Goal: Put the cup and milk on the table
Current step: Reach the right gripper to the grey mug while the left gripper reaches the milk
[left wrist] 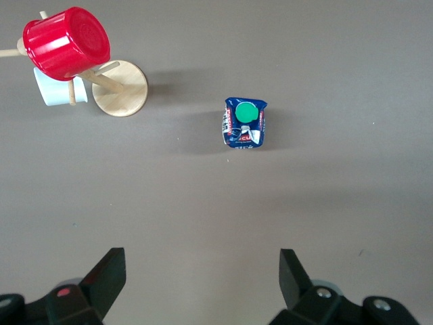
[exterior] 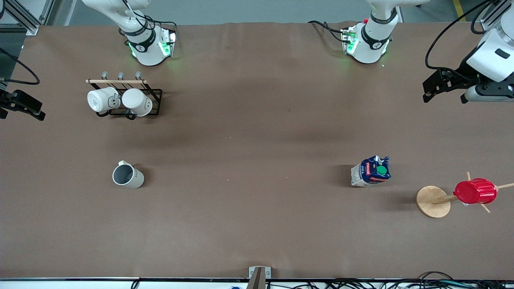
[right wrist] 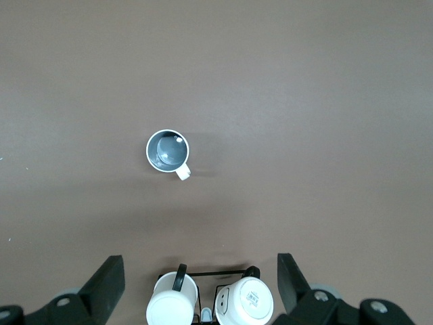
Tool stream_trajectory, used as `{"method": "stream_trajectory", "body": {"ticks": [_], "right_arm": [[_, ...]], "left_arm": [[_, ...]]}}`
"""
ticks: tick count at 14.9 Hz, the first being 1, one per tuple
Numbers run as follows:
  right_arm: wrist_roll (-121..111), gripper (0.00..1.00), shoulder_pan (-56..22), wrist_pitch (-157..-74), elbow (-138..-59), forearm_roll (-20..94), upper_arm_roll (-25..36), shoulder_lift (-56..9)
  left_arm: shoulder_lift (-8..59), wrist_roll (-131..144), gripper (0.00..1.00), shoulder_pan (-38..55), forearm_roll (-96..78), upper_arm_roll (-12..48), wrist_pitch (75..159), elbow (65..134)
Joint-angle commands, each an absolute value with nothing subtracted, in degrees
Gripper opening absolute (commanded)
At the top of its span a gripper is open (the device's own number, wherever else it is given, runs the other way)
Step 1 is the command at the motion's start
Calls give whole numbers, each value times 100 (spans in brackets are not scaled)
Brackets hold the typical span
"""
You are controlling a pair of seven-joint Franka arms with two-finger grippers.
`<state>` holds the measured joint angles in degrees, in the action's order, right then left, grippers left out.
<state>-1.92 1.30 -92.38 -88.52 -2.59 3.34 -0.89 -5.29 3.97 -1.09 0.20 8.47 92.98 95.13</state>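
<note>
Both task items already stand upright on the plain brown matte table (exterior: 257, 224), so I judge the job now is to reach in and grasp one: I would bring an open gripper down from above and avoid sweeping low over either item.

The small pale grey mug with the dark grey inside (exterior: 128, 175) sits nearer the front camera than the black wire rack with a wooden rail (exterior: 154, 94), which holds two rounder white mugs (exterior: 120, 101).

The small carton with dark blue top and round green cap (exterior: 370, 171) stands well apart from that rack, toward the left arm's end, near the wooden peg stand (exterior: 433, 201) carrying a red ribbed cup (exterior: 475, 191).

The left gripper (left wrist: 203, 274) hangs spread and empty over bare table near the carton; the right gripper (right wrist: 201, 277) hangs spread and empty over bare table near the rack.
</note>
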Motion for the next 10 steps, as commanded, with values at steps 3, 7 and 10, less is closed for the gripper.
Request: {"method": "stream_trajectory", "body": {"ticks": [3, 7, 10], "right_arm": [[-220, 99, 123, -9325, -9018, -167, 343, 26], [-220, 98, 123, -9482, -9044, -141, 334, -44], [-228, 98, 114, -9798, -9088, 70, 334, -350]], "left_arm": [[-239, 343, 100, -114, 0, 791, 9149, 9204], [473, 386, 100, -88, 27, 800, 9210, 8842], [1035, 527, 100, -35, 44, 800, 9859, 8912]]}}
